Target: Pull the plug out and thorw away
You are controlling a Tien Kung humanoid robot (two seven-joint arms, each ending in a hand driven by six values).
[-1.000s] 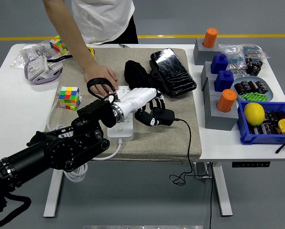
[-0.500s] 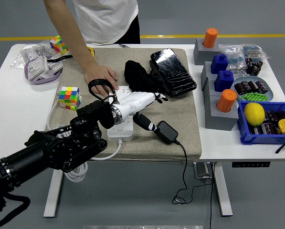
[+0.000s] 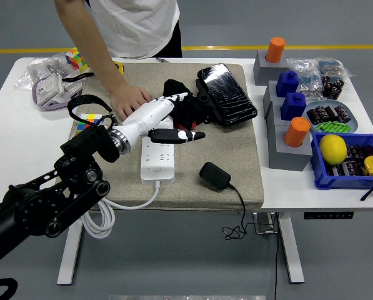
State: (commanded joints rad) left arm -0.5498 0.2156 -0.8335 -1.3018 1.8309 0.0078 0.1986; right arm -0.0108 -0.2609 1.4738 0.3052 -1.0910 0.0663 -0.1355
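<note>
left hand (image 3: 174,119) empty, plug (image 3: 215,175) lying flat, diagonal

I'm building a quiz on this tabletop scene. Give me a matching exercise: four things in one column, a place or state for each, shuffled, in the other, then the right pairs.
Things:
1. black plug adapter
2. white power strip
3. lemon
4. left hand

Places or states:
A. in the blue bin
B. open, holding nothing, above the power strip's far end
C. loose on the beige mat, right of the power strip, cord running off the table's near edge
D. flat on the mat, a person's hand at its far end

Pairs: 1-C, 2-D, 3-A, 4-B
</note>
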